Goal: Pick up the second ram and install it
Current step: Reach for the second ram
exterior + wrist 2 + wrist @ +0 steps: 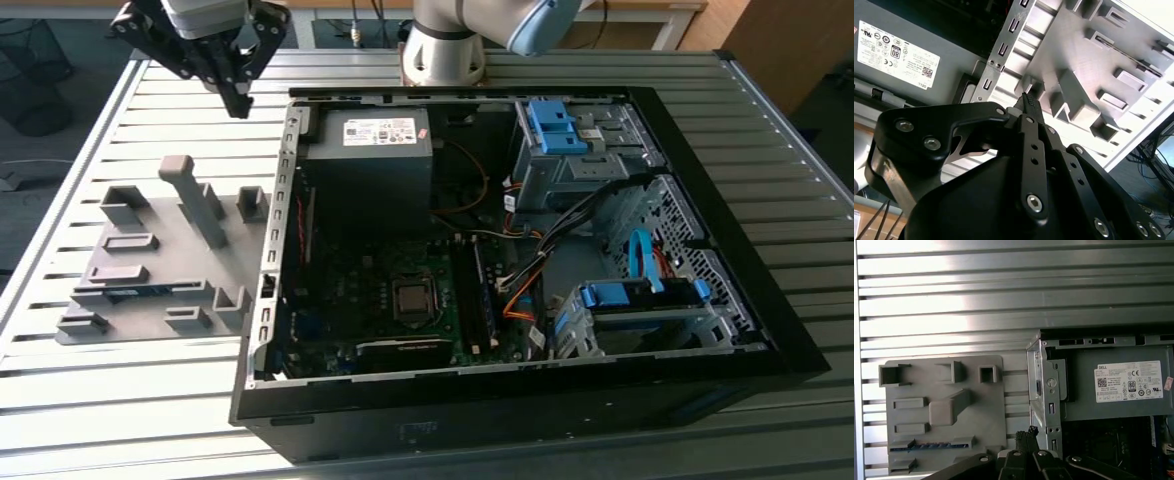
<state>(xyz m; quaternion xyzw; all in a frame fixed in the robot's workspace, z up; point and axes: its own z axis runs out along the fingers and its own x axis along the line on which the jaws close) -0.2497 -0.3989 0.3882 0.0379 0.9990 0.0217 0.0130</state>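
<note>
The second ram point(144, 290) lies on edge in a slot of the grey holder plate point(160, 225), at the exterior view's left of the open computer case point(747, 290). In the first wrist view it is a blue-green strip point(933, 445) near the plate's point(974, 440) lower edge. My gripper point(239, 106) hangs above the table near the case's back left corner, well away from the ram. Its black fingers meet at the tip in both wrist views point(1029, 431) point(1028, 101), shut and holding nothing. A darker green stick point(477, 300) sits in a motherboard slot.
The grey power supply point(367, 150) fills the case's back left. Blue drive-bay clips point(554, 125) point(627, 295) and loose cables point(534, 270) sit at the case's right. Upright blocks point(194, 195) rise from the holder plate. The arm's base point(447, 50) stands behind the case.
</note>
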